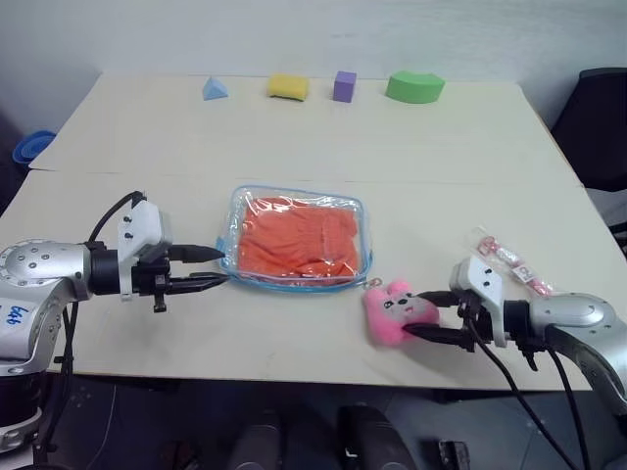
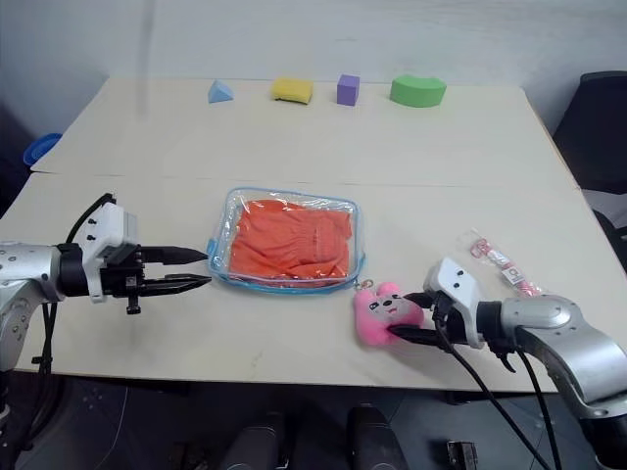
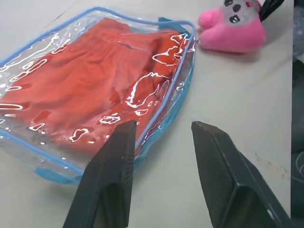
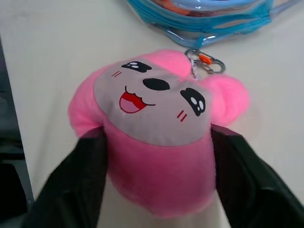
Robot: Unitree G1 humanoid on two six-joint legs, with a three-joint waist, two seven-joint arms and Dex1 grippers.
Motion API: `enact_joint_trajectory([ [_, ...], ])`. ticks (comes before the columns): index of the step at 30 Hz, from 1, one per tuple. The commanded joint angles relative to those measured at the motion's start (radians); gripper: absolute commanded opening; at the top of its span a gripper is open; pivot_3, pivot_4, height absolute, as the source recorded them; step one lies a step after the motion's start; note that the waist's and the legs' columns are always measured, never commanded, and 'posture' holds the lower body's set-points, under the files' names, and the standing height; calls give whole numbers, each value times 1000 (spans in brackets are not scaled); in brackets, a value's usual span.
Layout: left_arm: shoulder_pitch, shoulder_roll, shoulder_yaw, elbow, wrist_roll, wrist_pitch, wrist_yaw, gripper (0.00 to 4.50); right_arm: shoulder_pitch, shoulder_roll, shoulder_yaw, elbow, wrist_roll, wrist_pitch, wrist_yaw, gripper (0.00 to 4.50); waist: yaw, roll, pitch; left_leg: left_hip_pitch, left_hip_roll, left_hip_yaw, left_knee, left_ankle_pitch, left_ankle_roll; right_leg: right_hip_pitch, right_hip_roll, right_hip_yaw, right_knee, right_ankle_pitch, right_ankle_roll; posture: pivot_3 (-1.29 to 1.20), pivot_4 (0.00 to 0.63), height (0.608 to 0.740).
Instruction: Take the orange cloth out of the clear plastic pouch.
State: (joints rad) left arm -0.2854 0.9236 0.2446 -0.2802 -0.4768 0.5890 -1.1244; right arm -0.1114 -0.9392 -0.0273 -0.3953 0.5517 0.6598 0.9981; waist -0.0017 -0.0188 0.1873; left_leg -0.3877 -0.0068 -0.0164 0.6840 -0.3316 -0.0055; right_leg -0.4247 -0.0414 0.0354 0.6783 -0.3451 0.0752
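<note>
The clear plastic pouch [image 1: 238, 211] with light blue edging lies flat in the middle of the table, and the orange cloth [image 1: 299, 240] is folded inside it. My left gripper [image 1: 217, 266] is level with the table at the pouch's left edge. It is open, and its fingers [image 3: 114, 161] have nothing between them. A pink plush charm [image 1: 392, 311] lies off the pouch's near right corner, joined to it by a metal clip [image 4: 204, 61]. My right gripper [image 1: 416, 313] is closing on the plush, one finger [image 4: 85, 175] at each side of its body.
Four foam blocks line the far edge: a blue pyramid [image 1: 216, 89], a yellow block [image 1: 288, 86], a purple cube [image 1: 344, 85] and a green arch [image 1: 414, 87]. A small wrapped packet [image 1: 509, 259] lies at the right. A black chair [image 1: 598, 117] stands beyond the right edge.
</note>
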Motion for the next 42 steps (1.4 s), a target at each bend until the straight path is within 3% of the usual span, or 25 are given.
enact_joint_trajectory([
  [1,4,21,34,-56,-29,12,24,1968,-2,-4,-11,-87,74,36,40,1715,0,0,0,0,0,0,0,0,0,0,0,0,0,0,0,0,150,740],
  [6,1,19,16,-74,-34,23,44,1968,-62,75,46,-134,118,133,-41,247,-5,0,0,0,1,0,0,0,0,0,1,0,1,0,0,0,150,740],
  [15,-105,-37,-143,-71,-14,11,65,1968,-137,212,237,-74,-5,182,-173,247,-1,-3,-2,0,0,-1,0,0,-1,0,-1,0,0,0,0,0,150,740],
  [18,-144,-69,-209,-76,-6,11,66,1968,-149,243,222,-57,7,223,-206,1192,-6,-4,-2,1,0,-1,0,2,-4,0,0,0,1,0,0,0,150,740],
  [24,-222,-135,-344,-56,18,11,44,1968,-114,144,190,-181,7,188,-148,3102,-4,-4,-2,1,0,-1,0,2,-4,0,1,0,1,0,0,0,150,740],
  [31,-291,-210,-491,-43,36,53,24,1968,-48,6,89,-355,27,176,-127,3102,1,-4,-3,0,-1,-1,0,2,-4,0,0,0,0,0,0,0,150,740],
  [35,-300,-241,-599,-9,127,31,35,1968,-37,-72,45,-417,-3,153,-105,3102,-1,-4,-3,0,-1,0,0,2,-4,0,1,0,0,0,0,0,150,740],
  [42,-339,-342,-654,11,146,65,55,1968,-110,-166,-10,-323,-7,93,-9,3102,2,-4,-3,0,-1,0,0,2,-3,0,1,0,0,0,0,0,150,740],
])
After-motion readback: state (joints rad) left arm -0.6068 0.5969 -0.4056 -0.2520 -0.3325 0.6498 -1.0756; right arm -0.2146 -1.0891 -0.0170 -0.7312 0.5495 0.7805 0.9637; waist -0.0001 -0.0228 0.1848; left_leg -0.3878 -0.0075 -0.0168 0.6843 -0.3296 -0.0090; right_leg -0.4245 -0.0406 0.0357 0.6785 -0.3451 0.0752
